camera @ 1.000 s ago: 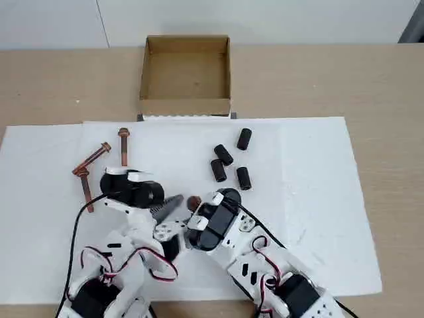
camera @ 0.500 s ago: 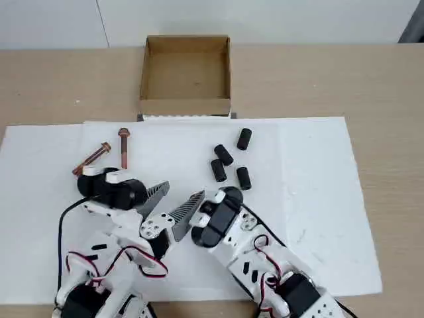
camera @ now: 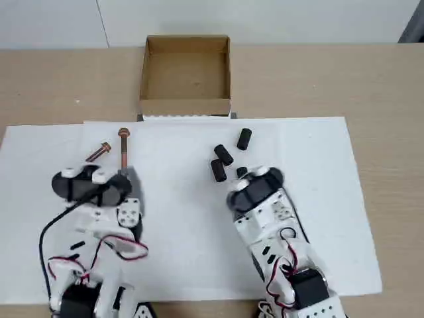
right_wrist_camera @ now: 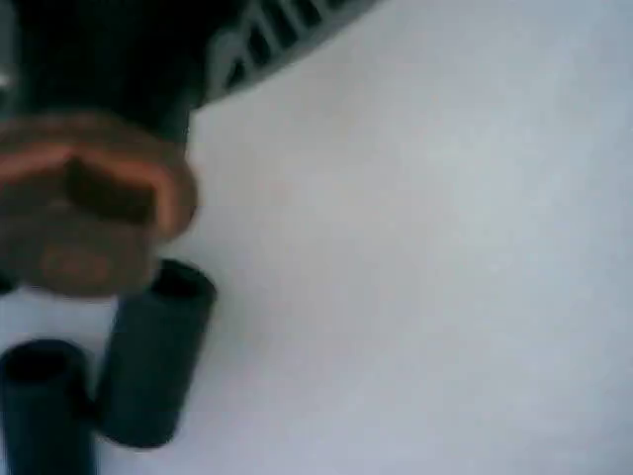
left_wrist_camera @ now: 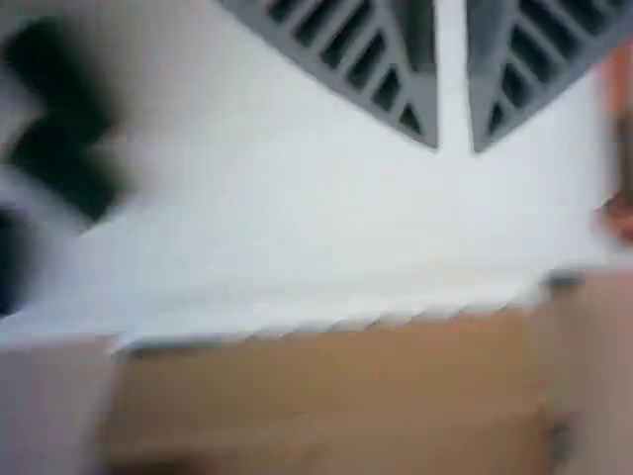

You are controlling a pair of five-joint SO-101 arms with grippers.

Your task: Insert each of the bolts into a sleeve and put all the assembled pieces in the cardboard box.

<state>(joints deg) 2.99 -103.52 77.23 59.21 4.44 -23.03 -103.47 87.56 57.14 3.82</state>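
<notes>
**Right gripper holding a bolt above the sleeves; nothing boxed yet**

Left gripper (left_wrist_camera: 453, 134): empty, jaws a narrow slit apart, over the white sheet (camera: 179, 218) beside the loose bolts (camera: 123, 147).

Right gripper (camera: 255, 187): clenched on a copper bolt (right_wrist_camera: 91, 213), seen head-on. Whether a sleeve already sits on its shank cannot be told.

The nearest sleeve (right_wrist_camera: 148, 361) lies on its side just beyond the bolt, with another just beside it. The remaining sleeves (camera: 223, 154) lie farther out. The cardboard box (camera: 185, 106), at the sheet's far edge, holds no assembled piece.

Assessment: the step in hand appears to be mating bolt and sleeve. A loose sleeve would likely skid if pushed. The free left gripper should pinch it mid-body, bore clear. Line the shank up with the bore, then advance slowly.
</notes>
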